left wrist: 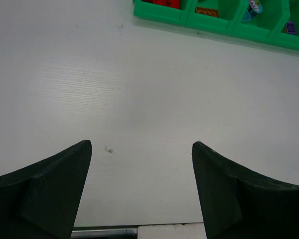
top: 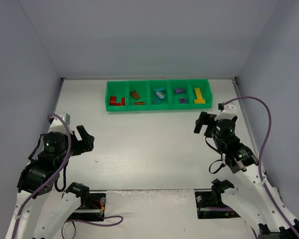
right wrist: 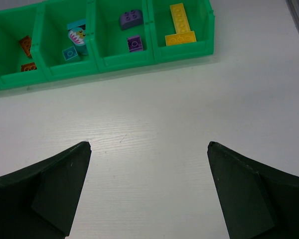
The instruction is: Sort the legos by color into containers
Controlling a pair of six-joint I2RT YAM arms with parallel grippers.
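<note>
The green tray (top: 158,107) stands at the back of the table with five compartments in a row. From left to right they hold red bricks (top: 117,101), brown bricks (top: 135,95), cyan bricks (top: 160,94), purple bricks (top: 179,91) and yellow bricks (top: 199,94). The right wrist view shows the tray's wall (right wrist: 104,65), purple bricks (right wrist: 131,19), yellow bricks (right wrist: 179,24) and cyan bricks (right wrist: 77,37). My left gripper (top: 86,139) is open and empty over bare table, as the left wrist view (left wrist: 141,149) shows. My right gripper (top: 203,123) is open and empty in front of the tray, also in its wrist view (right wrist: 148,149).
Grey walls enclose the table on three sides. Purple cables (top: 261,129) loop beside each arm. The arm bases and mounting plates (top: 149,204) sit at the near edge.
</note>
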